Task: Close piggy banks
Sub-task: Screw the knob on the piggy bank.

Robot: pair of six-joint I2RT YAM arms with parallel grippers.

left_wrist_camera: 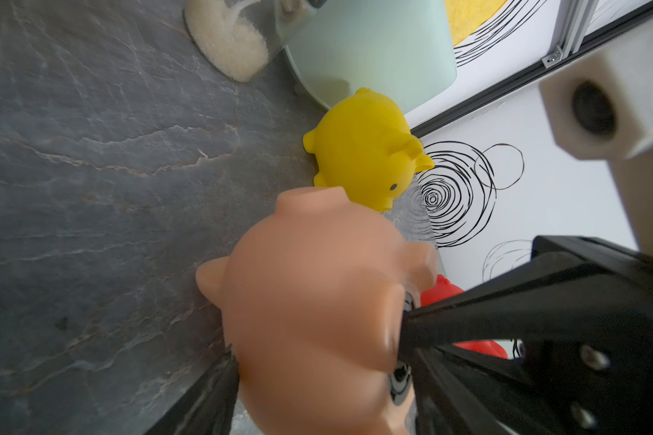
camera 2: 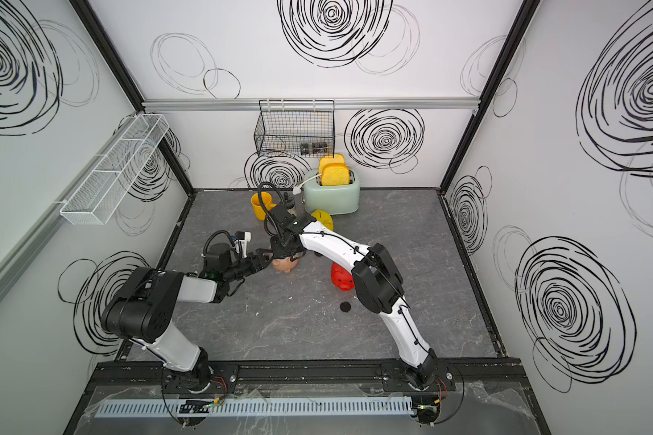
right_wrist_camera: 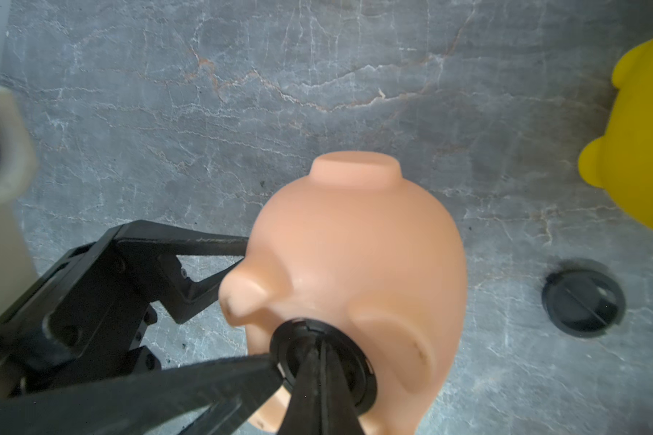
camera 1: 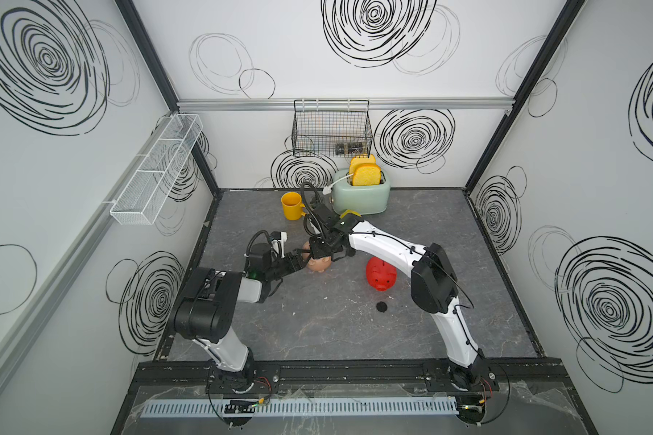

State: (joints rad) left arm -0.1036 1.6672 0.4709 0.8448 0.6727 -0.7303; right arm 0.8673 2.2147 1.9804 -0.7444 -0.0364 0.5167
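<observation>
1. Mint-green toaster (camera 1: pixel 362 197): standing at the back of the grey tabletop (camera 1: pixel 317 331), carrying two yellow toast slices (camera 1: pixel 366 175).
2. Pale pink piggy bank (camera 1: pixel 319 263): lying belly-up in front of the toaster, toward the robot's left.
3. Left gripper (camera 1: pixel 304 260): straddling the pale pink piggy bank with its fingers spread wide, both touching the body.
4. Right gripper (right_wrist_camera: pixel 318 350): reaching down from above with its fingertips pressed together on the centre of a black plug (right_wrist_camera: pixel 355 376), which is sitting in the belly hole.
5. Yellow piggy bank (left_wrist_camera: pixel 362 150): standing on its feet just in front of the toaster.
6. Red piggy bank (camera 1: pixel 380 274): sitting farther out from the toaster.
7. Loose black plug (camera 1: pixel 381 306): lying flat, farther from the toaster than the red piggy bank.
8. Yellow mug (camera 1: pixel 291 205): standing upright at the toaster's left.
</observation>
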